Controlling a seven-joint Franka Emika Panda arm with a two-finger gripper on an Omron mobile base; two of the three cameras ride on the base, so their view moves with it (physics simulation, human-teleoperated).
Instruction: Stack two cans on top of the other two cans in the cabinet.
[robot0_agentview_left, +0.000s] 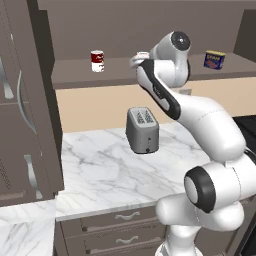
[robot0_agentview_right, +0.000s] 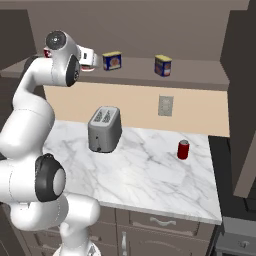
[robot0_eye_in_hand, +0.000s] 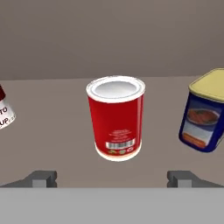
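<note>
A glossy red can (robot0_eye_in_hand: 115, 118) with a pale rim stands upright on the cabinet (robot0_eye_in_hand: 52, 113) shelf, long axis vertical, centred ahead of the wide-open, empty hand (robot0_eye_in_hand: 114, 178), with a boxy blue tin (robot0_eye_in_hand: 204, 117) to its right and a red-and-white can (robot0_eye_in_hand: 5, 113) at the left edge. The left base view shows that red-and-white can (robot0_agentview_left: 97, 61) whole and one blue tin (robot0_agentview_left: 214, 59). The right base view alone shows both blue tins (robot0_agentview_right: 112, 61) (robot0_agentview_right: 163, 65) and another red can (robot0_agentview_right: 183, 149) on the marble counter (robot0_agentview_right: 150, 175); both base views show a grey toaster (robot0_agentview_right: 104, 128).
</note>
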